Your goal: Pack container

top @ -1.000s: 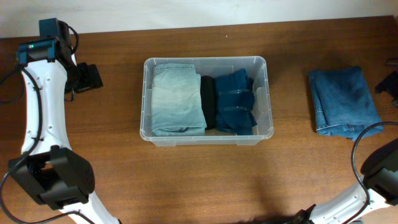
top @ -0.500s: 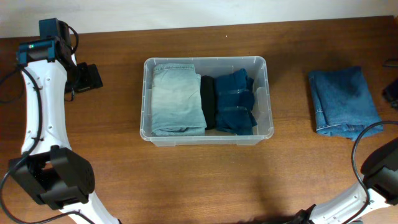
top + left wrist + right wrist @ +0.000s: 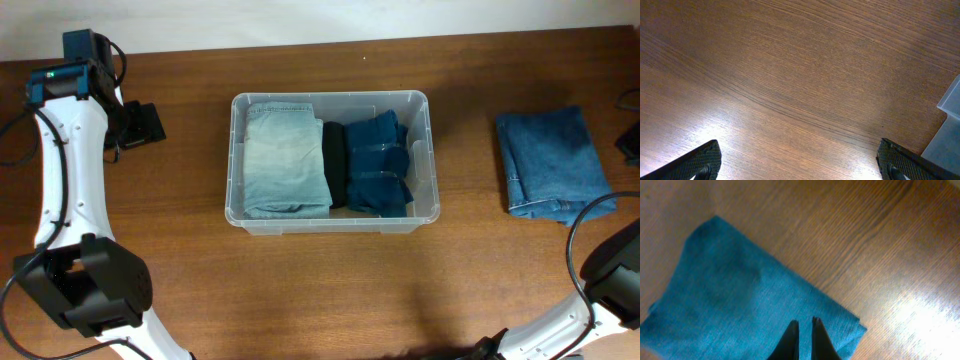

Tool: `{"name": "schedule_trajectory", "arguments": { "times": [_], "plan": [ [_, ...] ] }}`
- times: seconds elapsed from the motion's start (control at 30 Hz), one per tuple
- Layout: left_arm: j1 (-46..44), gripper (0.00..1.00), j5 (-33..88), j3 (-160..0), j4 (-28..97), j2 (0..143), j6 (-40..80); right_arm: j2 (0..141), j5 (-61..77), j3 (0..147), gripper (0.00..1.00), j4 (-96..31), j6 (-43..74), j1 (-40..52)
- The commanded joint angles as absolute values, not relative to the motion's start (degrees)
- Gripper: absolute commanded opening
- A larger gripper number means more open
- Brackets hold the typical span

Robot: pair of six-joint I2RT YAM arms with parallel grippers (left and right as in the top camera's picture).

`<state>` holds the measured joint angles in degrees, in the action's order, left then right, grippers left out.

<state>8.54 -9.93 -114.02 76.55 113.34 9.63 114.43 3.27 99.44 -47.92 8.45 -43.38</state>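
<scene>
**Overhead view.** At the lower left corner of the frame sits the black base joint of the left arm (image 3: 62, 180), whose white link runs up the left edge. At the lower right corner the right arm (image 3: 612, 270) enters with a looping cable. Mid-frame on the brown wooden table (image 3: 330, 290) stands the container (image 3: 433, 160), a clear rectangular bin with rounded corners, its long sides running left to right. Three folded garments fill it side by side. A pale blue garment (image 3: 285, 160) takes the left half, a narrow black garment (image 3: 334, 165) lies in the middle touching both neighbours, and a dark blue garment (image 3: 380, 165) lies at the right. Well apart from the bin, toward the right edge, a folded blue denim piece (image 3: 555, 165) lies flat on the table. Along the top edge runs a strip of pale wall (image 3: 300, 20).

**Left wrist view.** The left gripper (image 3: 797, 155) stands wide, one black finger at each lower corner of the frame, with only bare wood between them. A corner of the container shows at the right edge.

**Right wrist view.** The right gripper (image 3: 803, 322) is drawn together at the lower centre, with only a thin slit between its two dark fingers and nothing clamped. Beyond the tips lies the folded blue denim piece, filling the left and lower part of the frame. The tips are clear above it.
</scene>
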Motion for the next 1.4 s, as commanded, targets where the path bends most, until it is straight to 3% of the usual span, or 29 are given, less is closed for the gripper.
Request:
{"name": "schedule_trajectory", "arguments": {
  "times": [0.0,0.57,1.37],
  "plan": [
    [8.4,0.99,-10.3,-114.8,76.6,111.9,9.5,114.9,-0.3,96.7,0.04,-45.1,7.8,-43.6],
    [8.4,0.99,-10.3,-114.8,76.6,111.9,9.5,116.9,1.3,87.0,0.04,-34.1,12.2,-47.7],
    [8.4,0.99,-10.3,-114.8,76.6,111.9,9.5,120.4,15.3,86.8,0.04,-51.9,16.2,-47.3]
  ]
}}
